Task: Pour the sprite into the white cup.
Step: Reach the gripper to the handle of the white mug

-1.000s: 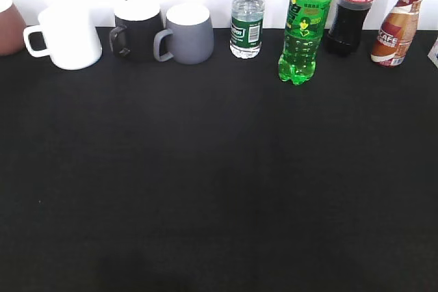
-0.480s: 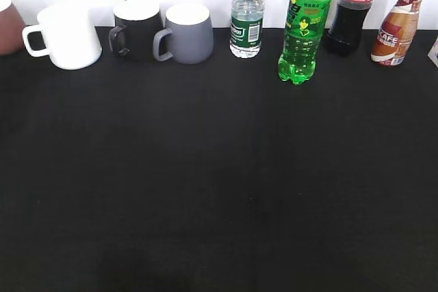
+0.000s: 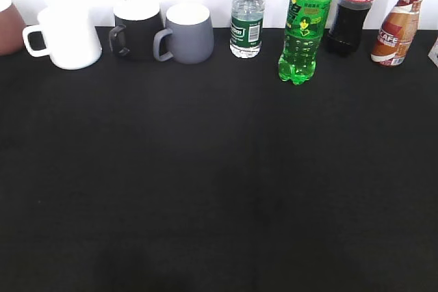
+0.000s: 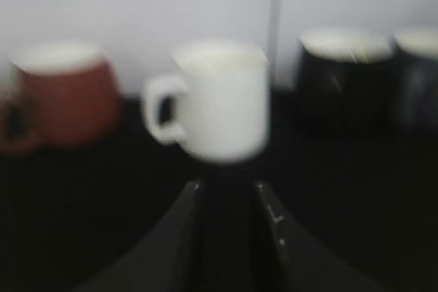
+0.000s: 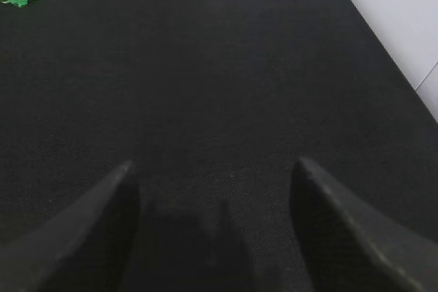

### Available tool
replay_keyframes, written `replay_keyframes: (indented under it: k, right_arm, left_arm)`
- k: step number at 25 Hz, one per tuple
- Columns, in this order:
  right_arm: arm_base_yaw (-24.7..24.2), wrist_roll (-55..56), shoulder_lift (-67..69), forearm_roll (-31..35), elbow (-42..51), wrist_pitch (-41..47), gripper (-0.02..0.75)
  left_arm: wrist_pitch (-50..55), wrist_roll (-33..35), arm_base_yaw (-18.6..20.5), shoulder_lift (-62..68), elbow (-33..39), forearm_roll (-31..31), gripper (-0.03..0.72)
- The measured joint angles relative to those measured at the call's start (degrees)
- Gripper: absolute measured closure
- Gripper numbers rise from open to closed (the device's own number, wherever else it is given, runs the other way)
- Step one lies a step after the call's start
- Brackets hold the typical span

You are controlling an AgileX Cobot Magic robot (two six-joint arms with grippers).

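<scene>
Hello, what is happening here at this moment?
Nothing is held yet. The green bottle stands upright at the back of the black table, and the white cup stands far to its left, in the row of mugs. The left gripper faces the white cup without touching it. The right gripper is open over bare table.

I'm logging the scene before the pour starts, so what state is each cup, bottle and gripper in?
sprite: upright, partly full, ungripped.
white cup: upright, handle to the left.
black mug: upright.
grey mug: upright.
water bottle: upright.
cola bottle: upright, partly full.
coffee bottle: upright.
brown mug: upright.
left gripper: empty, facing the white cup.
right gripper: open, empty.
</scene>
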Motion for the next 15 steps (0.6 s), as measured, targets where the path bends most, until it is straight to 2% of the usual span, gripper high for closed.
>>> replay_keyframes:
  k: [3,4,7,10,11,15]
  right_arm:
    - [0.0,0.0,0.0,0.3,0.0,0.0,0.221]
    - [0.0,0.0,0.0,0.3,0.0,0.0,0.221]
    - [0.0,0.0,0.0,0.0,0.0,0.0,0.222]
    - [0.0,0.0,0.0,0.0,0.0,0.0,0.222]
    - [0.0,0.0,0.0,0.0,0.0,0.0,0.222]
    - [0.0,0.0,0.0,0.0,0.0,0.0,0.222]
  left_arm:
    - [-2.8,0.0,0.0,13.0,0.1,9.8,0.517]
    - [-2.8,0.0,-0.1,16.1,0.0,10.7,0.517]
    - [-2.7,0.1,-0.1,22.1,-3.5,10.3,0.497]
    - [-3.0,0.1,-0.1,23.4,-8.8,9.4,0.312]
    - [-3.0,0.1,-0.1,24.3,-10.4,8.3,0.287]
    - [-3.0,0.1,-0.1,30.4,-18.7,6.8,0.273]
